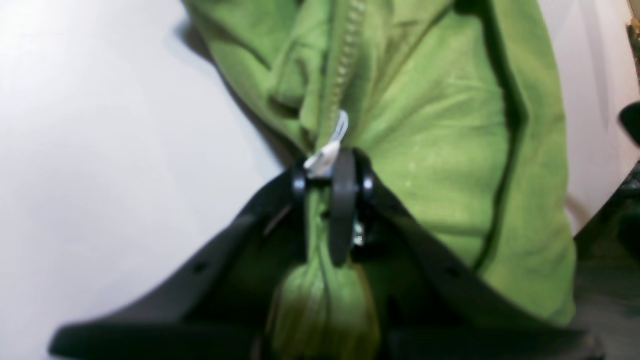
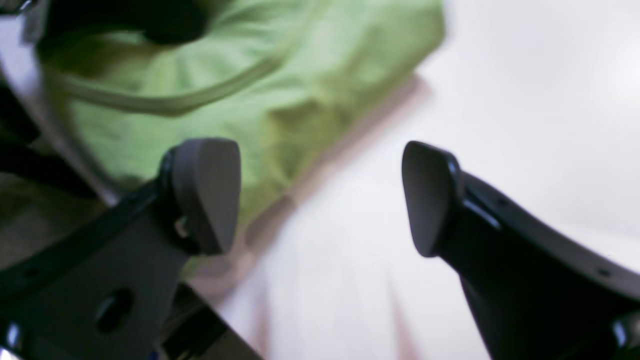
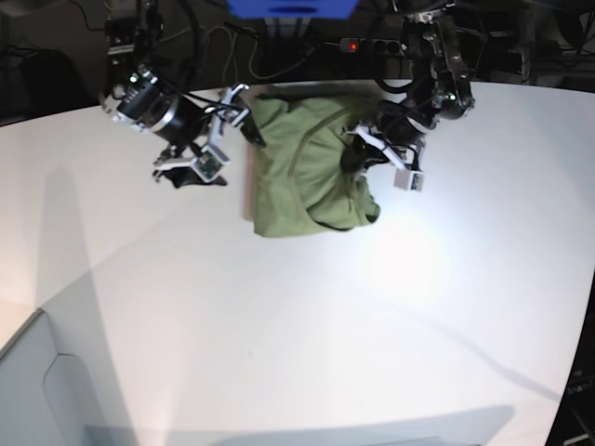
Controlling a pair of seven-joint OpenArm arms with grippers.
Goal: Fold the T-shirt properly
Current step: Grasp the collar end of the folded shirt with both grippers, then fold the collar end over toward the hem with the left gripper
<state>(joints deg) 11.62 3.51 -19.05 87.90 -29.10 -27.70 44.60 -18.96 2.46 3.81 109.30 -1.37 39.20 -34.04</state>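
Left hand (image 1: pixel 332 200) clamped on bunched T-shirt (image 1: pixel 440 150) | soft wrinkled green cloth | right hand (image 2: pixel 320 197) apart

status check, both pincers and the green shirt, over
Left pincer shut on a bunched fold of the olive-green cotton T-shirt. Right pincer open, empty, at the shirt's edge. Shirt crumpled on the white table. Nothing in the way.
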